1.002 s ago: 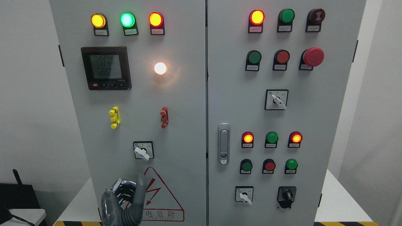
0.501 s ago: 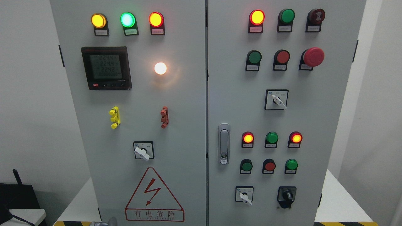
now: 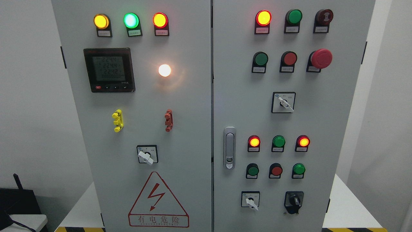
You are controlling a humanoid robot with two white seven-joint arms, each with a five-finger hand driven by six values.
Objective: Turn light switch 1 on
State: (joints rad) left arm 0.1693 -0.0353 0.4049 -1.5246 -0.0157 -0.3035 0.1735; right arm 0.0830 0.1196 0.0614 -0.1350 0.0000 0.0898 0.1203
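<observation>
A grey control cabinet point(image 3: 193, 106) with two doors fills the view. On the left door a white-handled rotary switch point(image 3: 146, 156) sits above a red warning triangle point(image 3: 157, 199), its handle pointing down-right. A white lamp point(image 3: 164, 70) above it glows. No robot hand shows in the frame.
The left door carries three lit lamps point(image 3: 130, 20), a meter display point(image 3: 108, 69), a yellow clip point(image 3: 117, 120) and a red clip point(image 3: 168, 120). The right door has a latch handle point(image 3: 229, 147), push buttons, a red emergency stop point(image 3: 321, 58) and more rotary switches point(image 3: 283, 102).
The left hand, raised below the rotary switch a second ago, has dropped down and left the frame. The switch handle and lamps look unchanged.
</observation>
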